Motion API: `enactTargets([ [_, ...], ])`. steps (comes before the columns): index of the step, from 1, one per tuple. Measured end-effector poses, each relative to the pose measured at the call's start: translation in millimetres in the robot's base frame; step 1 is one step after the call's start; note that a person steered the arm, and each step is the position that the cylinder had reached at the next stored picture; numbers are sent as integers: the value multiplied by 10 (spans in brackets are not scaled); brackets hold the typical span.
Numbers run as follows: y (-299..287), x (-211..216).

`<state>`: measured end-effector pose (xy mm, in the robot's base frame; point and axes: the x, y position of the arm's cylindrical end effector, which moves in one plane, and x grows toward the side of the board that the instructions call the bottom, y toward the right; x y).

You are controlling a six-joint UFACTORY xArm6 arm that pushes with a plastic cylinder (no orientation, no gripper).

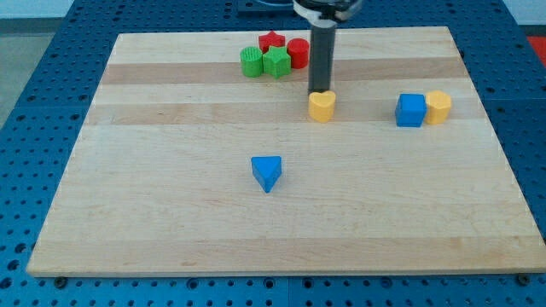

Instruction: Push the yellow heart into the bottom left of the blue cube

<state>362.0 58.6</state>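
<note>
So my tip [320,90] was parked right at the far edge of the yellow heart [322,107], touching it or as good as; the camera angle made it hard to call a gap. No jaws on this rig at all, just the straight dark rod [322,55], so nothing to open or close. The top of the rod ran up into the arm's mount, which was cut off by the view's top edge.

The yellow heart sat a bit right of the middle of the wooden board [171,213], toward the far half. Honestly I couldn't tell which way it pointed. It looked like a rounded yellow lump, slightly wider at the top face, and the lobes or point didn't read clearly. No obvious long axis either.

The blue cube [410,110] was off to the right of the heart, on about the same line, well apart from it. A yellow block [438,107] was pressed against the cube's right side and partly hidden behind it; shape looked six-sided, a hexagonal prism.

Far side, left of the rod: a tight cluster of a green cylinder [251,62], a green block [276,61] with a star-ish outline, a red star-shaped block [272,41] behind them that was partly hidden, and a red cylinder [298,53] just beside the rod.

Nearer and left of the heart sat a blue triangular block [267,172], alone.
</note>
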Motion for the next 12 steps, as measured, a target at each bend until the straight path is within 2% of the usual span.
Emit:
enactTargets([
  [1,111,176],
  [2,138,170],
  [4,-432,170],
  [5,-479,291],
  [8,-156,344],
  [10,709,345],
  [11,955,345],
  [12,788,345],
])
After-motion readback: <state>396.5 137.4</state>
